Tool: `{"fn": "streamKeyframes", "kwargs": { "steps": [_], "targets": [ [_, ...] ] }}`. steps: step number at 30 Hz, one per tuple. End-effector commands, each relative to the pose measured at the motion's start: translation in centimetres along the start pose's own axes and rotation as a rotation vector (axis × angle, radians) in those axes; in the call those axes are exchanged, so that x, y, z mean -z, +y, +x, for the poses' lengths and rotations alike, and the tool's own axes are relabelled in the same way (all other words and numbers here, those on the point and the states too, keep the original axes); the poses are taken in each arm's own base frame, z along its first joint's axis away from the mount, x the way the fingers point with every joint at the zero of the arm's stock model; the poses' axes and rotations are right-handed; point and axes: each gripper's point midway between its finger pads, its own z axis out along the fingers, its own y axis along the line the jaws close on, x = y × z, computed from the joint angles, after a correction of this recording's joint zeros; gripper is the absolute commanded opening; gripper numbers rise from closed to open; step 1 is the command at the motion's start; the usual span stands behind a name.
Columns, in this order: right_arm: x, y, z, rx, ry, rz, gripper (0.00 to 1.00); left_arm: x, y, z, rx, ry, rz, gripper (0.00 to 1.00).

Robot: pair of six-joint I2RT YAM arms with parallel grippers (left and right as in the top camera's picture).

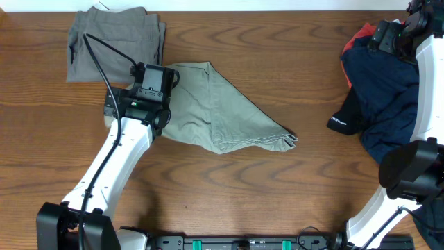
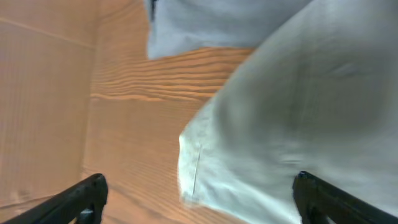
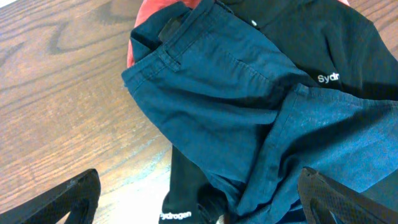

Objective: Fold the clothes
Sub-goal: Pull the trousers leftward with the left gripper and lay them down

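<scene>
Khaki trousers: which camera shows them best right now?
Overhead: the khaki trousers show nearly whole, folded into a triangle mid-table. Left wrist gives only a blurred close-up of one edge; right wrist shows none, showing the navy garment instead.

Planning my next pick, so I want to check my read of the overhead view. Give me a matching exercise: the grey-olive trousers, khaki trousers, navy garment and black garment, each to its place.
1. grey-olive trousers
2. khaki trousers
3. navy garment
4. black garment

A. centre of the view, lying in a wedge
B. top left, folded flat
C. right side, white-lettered edge poking toward the centre
D. right side, the widest spread there

Pairs: 1-B, 2-A, 3-D, 4-C
</scene>
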Motion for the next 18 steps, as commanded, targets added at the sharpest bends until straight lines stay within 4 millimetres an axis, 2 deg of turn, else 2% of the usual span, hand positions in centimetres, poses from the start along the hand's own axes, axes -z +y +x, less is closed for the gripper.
{"fn": "streamKeyframes", "kwargs": {
  "steps": [1, 9, 13, 18],
  "targets": [
    [1.0, -0.5, -0.4, -0.026, -0.024, -0.002, 0.99, 0.1, -1.7, -0.1, 0.044, 0.000, 0.108, 0.98],
    [1.0, -0.5, -0.4, -0.027, -0.024, -0.002, 0.99, 1.1, -5.9, -0.2, 0.096, 0.011, 0.361, 0.98],
    [1.0, -0.5, -0.4, -0.027, -0.024, -0.002, 0.99, 2.6, -8.8, -0.2, 0.094, 0.017, 0.549, 0.98],
    [1.0, -0.5, -0.4, -0.027, -0.024, -0.002, 0.99, 4.5, -11.4, -0.2, 0.092, 0.025, 0.735, 0.98]
  ]
}}
